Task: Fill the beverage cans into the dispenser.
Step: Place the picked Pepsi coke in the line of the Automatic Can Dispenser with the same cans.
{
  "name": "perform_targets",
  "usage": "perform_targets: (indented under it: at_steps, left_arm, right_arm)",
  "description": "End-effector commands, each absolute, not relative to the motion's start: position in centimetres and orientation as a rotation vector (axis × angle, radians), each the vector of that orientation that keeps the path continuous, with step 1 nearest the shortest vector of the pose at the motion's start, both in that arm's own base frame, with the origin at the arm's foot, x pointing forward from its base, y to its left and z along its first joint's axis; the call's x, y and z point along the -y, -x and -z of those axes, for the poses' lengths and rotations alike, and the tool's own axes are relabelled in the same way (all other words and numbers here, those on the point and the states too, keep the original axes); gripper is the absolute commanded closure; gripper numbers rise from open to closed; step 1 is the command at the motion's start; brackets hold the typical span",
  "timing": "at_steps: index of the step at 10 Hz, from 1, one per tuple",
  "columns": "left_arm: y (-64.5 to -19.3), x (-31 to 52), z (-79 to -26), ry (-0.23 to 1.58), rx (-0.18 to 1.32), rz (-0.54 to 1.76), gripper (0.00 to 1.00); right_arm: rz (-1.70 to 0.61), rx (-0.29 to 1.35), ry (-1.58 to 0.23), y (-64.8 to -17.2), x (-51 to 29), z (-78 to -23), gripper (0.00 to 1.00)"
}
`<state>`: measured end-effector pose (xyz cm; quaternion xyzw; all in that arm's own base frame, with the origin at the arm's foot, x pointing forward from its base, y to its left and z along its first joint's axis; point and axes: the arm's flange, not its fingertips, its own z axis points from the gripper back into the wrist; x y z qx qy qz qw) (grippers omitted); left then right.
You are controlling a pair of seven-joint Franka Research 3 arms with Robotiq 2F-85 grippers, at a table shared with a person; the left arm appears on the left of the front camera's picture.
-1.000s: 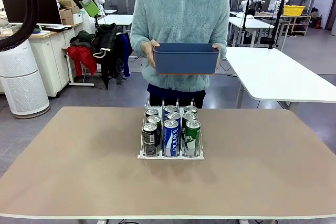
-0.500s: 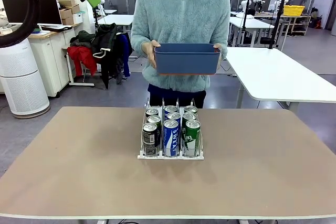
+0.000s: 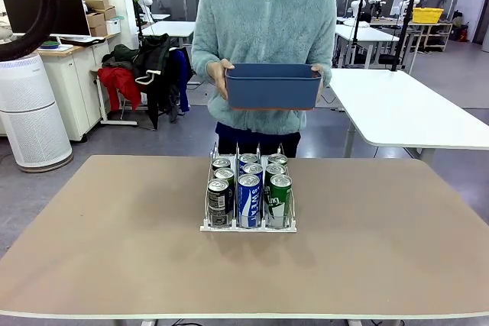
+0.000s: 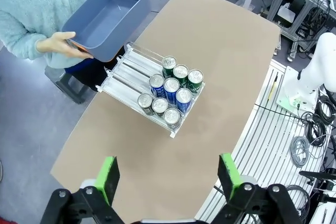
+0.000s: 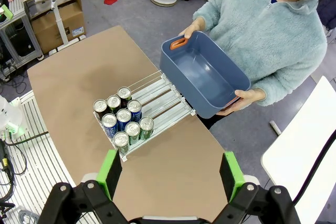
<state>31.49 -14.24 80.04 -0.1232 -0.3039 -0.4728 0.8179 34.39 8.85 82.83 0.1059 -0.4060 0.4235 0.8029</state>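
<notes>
light: bright, even, from overhead | shadows: soft, short beneath the cans [image 3: 250, 188] on the table [image 3: 114, 250] | glare: none | focus: sharp | distortion: wrist views bend at edges

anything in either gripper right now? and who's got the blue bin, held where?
Neither. The left gripper and right gripper are both open and empty, high above the table. The person's hands hold the blue bin by its two short ends.
</notes>
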Motion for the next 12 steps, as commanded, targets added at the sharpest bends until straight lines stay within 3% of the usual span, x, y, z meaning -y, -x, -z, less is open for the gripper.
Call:
perform_targets:
  at_steps: [1, 12]
  left_arm:
    - [-31.68, 14.18, -80.64, 0.223, 0.650, 1.000, 0.00]
    - [-31.56, 14.25, -80.75, 0.239, 0.660, 1.007, 0.00]
  right_arm:
    - [-0.906, 0.872, -0.226, -34.36, -8.87, -82.77, 0.00]
    - [-0.906, 0.872, -0.226, -34.36, -8.87, -82.77, 0.00]
